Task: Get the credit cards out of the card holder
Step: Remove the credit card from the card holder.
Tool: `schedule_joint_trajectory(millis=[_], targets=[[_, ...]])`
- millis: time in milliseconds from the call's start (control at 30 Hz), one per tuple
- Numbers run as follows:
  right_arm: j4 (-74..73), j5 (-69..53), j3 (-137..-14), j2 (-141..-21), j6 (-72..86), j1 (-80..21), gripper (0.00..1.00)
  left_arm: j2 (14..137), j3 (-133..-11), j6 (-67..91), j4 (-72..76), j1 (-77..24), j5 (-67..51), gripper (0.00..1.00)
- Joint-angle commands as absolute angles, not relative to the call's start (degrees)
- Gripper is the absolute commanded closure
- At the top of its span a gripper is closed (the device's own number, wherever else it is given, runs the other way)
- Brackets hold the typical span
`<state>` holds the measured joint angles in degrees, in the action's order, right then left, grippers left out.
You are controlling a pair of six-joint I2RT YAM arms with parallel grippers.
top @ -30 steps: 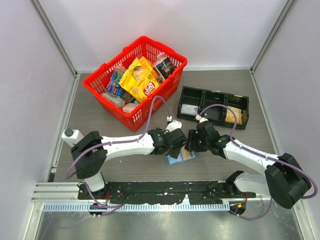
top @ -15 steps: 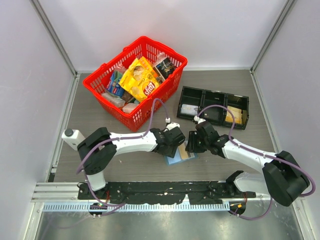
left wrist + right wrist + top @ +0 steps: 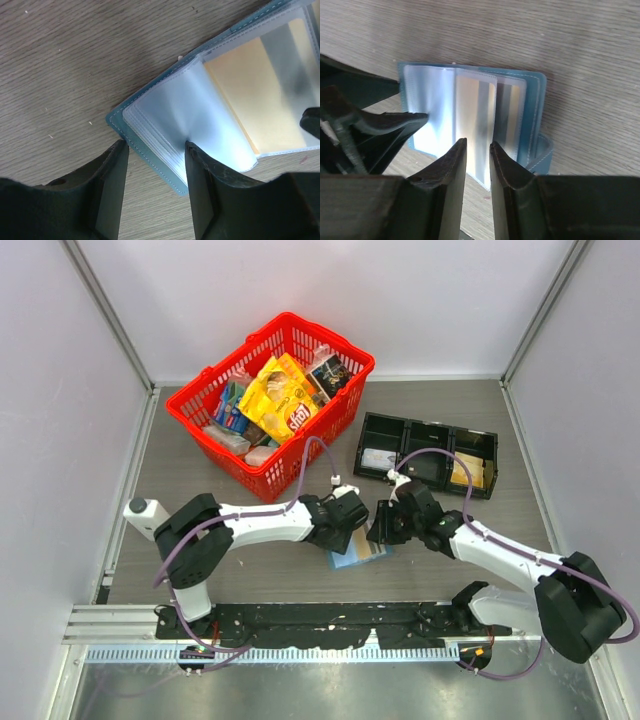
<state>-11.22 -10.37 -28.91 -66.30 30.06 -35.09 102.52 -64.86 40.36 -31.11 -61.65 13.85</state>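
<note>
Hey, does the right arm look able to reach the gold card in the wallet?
Probably yes. The card holder lies open, the left hand pins the clear pages down, and the right hand hovers at the edge of the gold card, fingers slightly apart. It is sleeved, though.

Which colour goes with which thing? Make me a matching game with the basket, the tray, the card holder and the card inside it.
Things:
1. basket
2. tray
3. card holder
4. credit card in its clear sleeve

Colours:
A. blue
B. tan-gold
C. red
D. black

Pairs: 1-C, 2-D, 3-A, 4-B
</note>
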Motion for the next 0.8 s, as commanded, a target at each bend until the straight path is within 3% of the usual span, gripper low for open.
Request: schedule_joint_trajectory(millis=[0, 333, 767], targets=[[-5.4, -18.2, -29.1, -63.8, 31.5, -35.6, 0.71, 102.8, -63.5, 39.9, -29.1, -61.3, 13.1, 0.49], [-0.4, -25.1, -28.0, -64.7, 33.1, -35.6, 0.71, 99.1, -60.8, 41.5, -27.3, -60.6, 14.0, 0.5], [11.9, -28.5, -27.2, -76.2, 37.0, -38.4, 0.66, 85.5, -54.8, 46.6, -26.5, -60.0, 20.4, 0.48]])
